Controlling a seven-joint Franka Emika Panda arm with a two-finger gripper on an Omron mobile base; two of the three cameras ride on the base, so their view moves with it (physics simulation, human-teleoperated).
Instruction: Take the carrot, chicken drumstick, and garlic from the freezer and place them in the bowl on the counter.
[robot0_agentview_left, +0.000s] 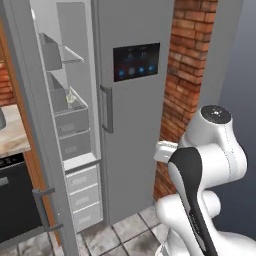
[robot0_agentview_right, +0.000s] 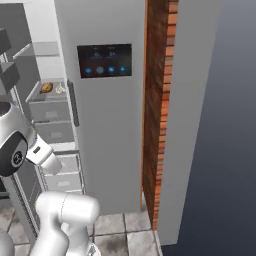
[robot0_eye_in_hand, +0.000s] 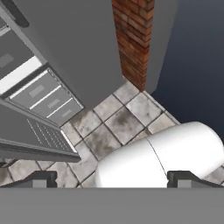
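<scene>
With its narrow door swung wide, the freezer (robot0_agentview_left: 70, 115) stands open as the left section of the grey fridge, just left of the wider fridge door (robot0_agentview_left: 132, 110) that carries one dark display panel (robot0_agentview_left: 136, 61) and one vertical handle (robot0_agentview_left: 106, 108). Inside the freezer, counting downward, are two clear shelves, two grey bins and three pale drawers (robot0_agentview_left: 84, 197) at the bottom. In the right base view, one golden-brown chicken drumstick (robot0_agentview_right: 46, 88) lies on the shelf above the grey bins, and one small off-white garlic (robot0_agentview_right: 59, 89) sits just beside it, nearer the fridge door. In the left base view a small pale thing shows at that same shelf level, too small to tell apart. I cannot make out the carrot in any of the pictures.

One brick column (robot0_agentview_left: 182, 75) rises right of the fridge door. Left of the freezer, one edge of the counter (robot0_agentview_left: 12, 135) shows, with a dark appliance front (robot0_agentview_left: 15, 200) below it.

The claw (robot0_eye_in_hand: 111, 179) points down at the tiled floor (robot0_eye_in_hand: 118, 122) in front of the freezer drawers; its two finger tips (robot0_eye_in_hand: 41, 178) stand far apart with nothing between them.
</scene>
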